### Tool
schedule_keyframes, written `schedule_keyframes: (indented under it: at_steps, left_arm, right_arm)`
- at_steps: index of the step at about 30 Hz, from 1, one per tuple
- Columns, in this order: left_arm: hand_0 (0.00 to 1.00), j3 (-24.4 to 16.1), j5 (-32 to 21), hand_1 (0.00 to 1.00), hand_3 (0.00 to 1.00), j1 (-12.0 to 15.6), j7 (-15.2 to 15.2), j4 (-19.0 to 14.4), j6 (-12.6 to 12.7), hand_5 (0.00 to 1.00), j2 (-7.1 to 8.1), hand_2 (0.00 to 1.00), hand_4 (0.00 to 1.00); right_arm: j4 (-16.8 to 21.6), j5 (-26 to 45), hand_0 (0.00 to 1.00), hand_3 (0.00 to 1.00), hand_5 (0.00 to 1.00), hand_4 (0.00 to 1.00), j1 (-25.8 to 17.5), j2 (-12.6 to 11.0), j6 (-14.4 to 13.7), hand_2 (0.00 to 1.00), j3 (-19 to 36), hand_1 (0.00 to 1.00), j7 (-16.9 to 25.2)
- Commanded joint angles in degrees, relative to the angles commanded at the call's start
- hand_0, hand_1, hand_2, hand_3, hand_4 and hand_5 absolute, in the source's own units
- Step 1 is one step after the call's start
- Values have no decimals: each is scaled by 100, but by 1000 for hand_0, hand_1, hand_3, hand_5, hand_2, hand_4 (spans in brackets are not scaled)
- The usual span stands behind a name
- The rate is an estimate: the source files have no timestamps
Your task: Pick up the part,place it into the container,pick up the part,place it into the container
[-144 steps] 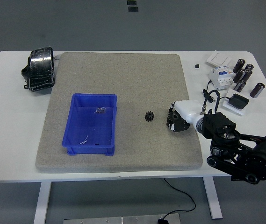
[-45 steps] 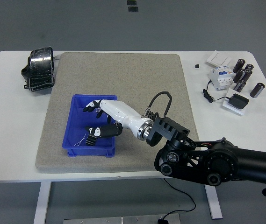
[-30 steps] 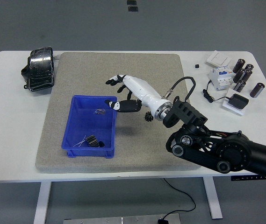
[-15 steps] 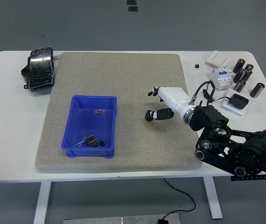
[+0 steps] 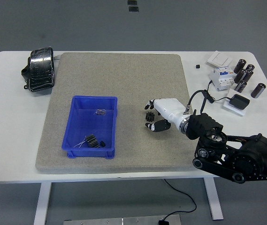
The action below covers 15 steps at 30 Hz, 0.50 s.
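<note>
A small black gear (image 5: 149, 116) lies on the grey mat (image 5: 124, 75), right of the blue bin (image 5: 77, 105). My right hand (image 5: 150, 115) is white with black fingertips. It reaches in from the lower right and hovers at the gear, fingers (image 5: 147, 104) beyond it and thumb (image 5: 151, 126) on the near side. The fingers are spread and I see no grip on the gear. In the bin lie a black toothed part (image 5: 92, 140) at the near end and a small dark piece (image 5: 100, 111) beside it. My left arm is out of view.
A black wrapped object (image 5: 39, 69) sits at the table's far left. At the far right stand several dark cylinders (image 5: 246, 75), a white breaker (image 5: 221, 77), a black adapter (image 5: 239, 101) with its cable, and a white switch plate (image 5: 220, 58).
My right hand left the black toothed part in the bin, lifted out, swung right across the mat and moved to the small gear.
</note>
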Motion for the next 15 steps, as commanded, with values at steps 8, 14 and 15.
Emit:
schedule_keyframes:
  at_steps: [8, 14, 15]
  left_arm:
    - [658, -13, 17, 643, 558, -6, 1, -3, -11, 611, -1, 586, 657]
    - [659, -15, 23, 643, 556, -9, 5, -6, -17, 616, 0, 586, 659]
    - [659, -16, 26, 643, 556, -9, 6, -7, -17, 616, 0, 586, 659]
  right_arm:
    - [-290, 189, 304, 686, 299, 717, 78, 141, -86, 688, -182, 491, 100]
    - [-464, 295, 288, 677, 292, 692, 108, 217, -141, 641, -275, 481, 162]
    - [-487, 305, 288, 677, 292, 692, 112, 223, -148, 641, -287, 481, 170]
